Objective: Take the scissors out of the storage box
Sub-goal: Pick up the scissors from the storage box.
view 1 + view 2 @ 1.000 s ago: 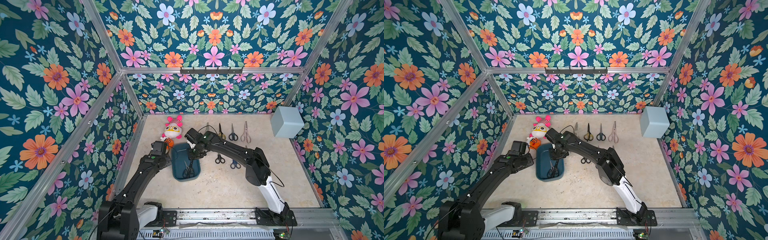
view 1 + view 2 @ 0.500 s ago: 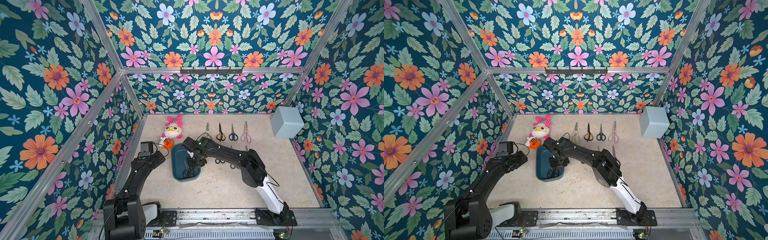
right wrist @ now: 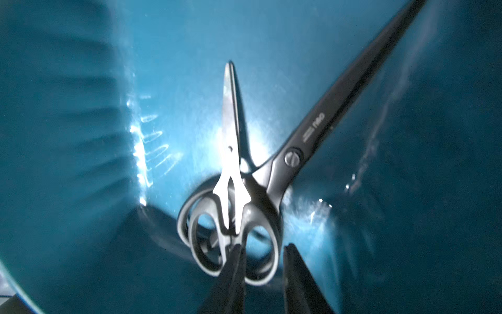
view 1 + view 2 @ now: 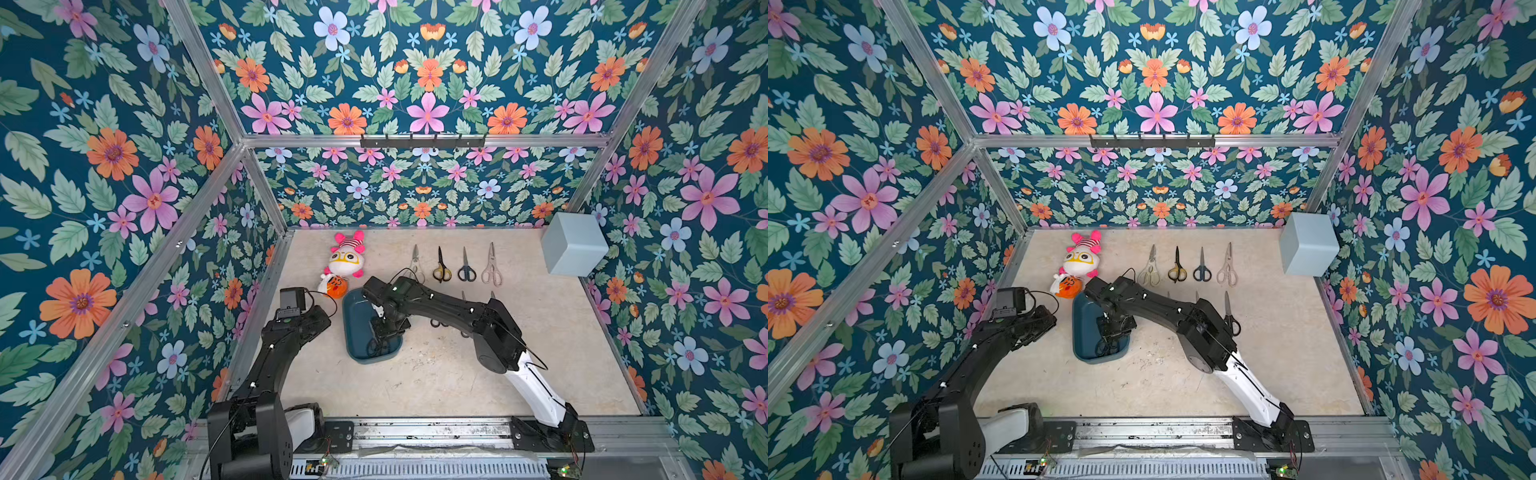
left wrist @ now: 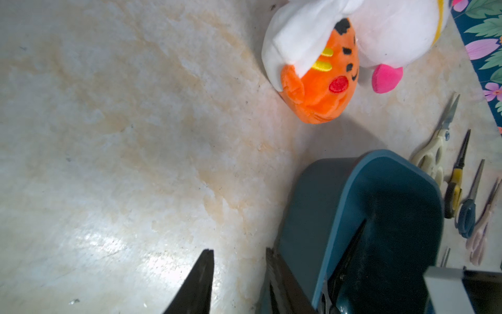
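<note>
The dark teal storage box (image 4: 356, 332) (image 4: 1082, 332) lies on the table left of centre. Two pairs of scissors lie in it: a small steel-bladed pair (image 3: 231, 130) across a large black pair (image 3: 328, 111), their handles at the near end (image 4: 376, 345). My right gripper (image 3: 262, 246) (image 4: 384, 328) reaches down into the box. Its jaws stand a little apart, either side of one handle loop of the small pair, with a gap still showing. My left gripper (image 5: 239, 255) (image 4: 322, 316) is open and empty, low beside the box's left outer wall (image 5: 312, 195).
Four pairs of scissors lie in a row at the back: cream (image 4: 415, 264), yellow-black (image 4: 441, 268), blue (image 4: 466, 268), pale pink (image 4: 491, 268). More lie half hidden under the right arm (image 4: 1229, 318). A plush toy (image 4: 347, 266) sits behind the box. A pale grey-blue cube (image 4: 573, 245) stands at the back right.
The right gripper has come down the box toward its near end and its jaws have narrowed around the small pair's handle. The left arm has drawn back to the left.
</note>
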You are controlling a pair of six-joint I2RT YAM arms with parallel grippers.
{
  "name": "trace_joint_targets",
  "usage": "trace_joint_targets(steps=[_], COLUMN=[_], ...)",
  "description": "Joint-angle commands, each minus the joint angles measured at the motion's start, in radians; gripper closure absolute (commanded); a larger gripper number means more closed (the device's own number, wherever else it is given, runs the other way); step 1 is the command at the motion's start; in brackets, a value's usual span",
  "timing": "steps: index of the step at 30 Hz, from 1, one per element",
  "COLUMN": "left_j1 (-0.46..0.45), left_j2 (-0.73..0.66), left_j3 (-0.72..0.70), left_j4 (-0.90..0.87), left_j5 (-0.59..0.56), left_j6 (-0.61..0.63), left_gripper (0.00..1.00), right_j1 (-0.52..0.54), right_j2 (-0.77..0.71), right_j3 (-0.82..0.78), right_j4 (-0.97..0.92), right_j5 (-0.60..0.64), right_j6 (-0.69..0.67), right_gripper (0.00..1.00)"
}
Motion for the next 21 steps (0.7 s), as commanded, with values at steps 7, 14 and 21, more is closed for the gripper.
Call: trace_joint_targets(steps=[7, 14, 21], left_j1=[0.003, 0.004, 0.004], left_j2=[-0.004, -0.002, -0.003], left_j3=[0.009, 0.011, 0.013], left_j4=[0.005, 0.006, -0.003], left_j5=[0.022, 0.028, 0.028], left_j6=[0.003, 0.002, 0.008], left_gripper=[0.62, 0.62, 0.62], right_j1=[0.012, 0.024, 0.025], right_j2=[0.045, 0.059, 0.069], right_j3=[0.045, 0.039, 0.052], right_j4=[-0.053, -0.063, -0.027], right_j5=[0.019, 0.030, 0.038], right_j6=[-0.033, -0.044, -0.033], right_gripper=[0.74, 0.74, 0.88])
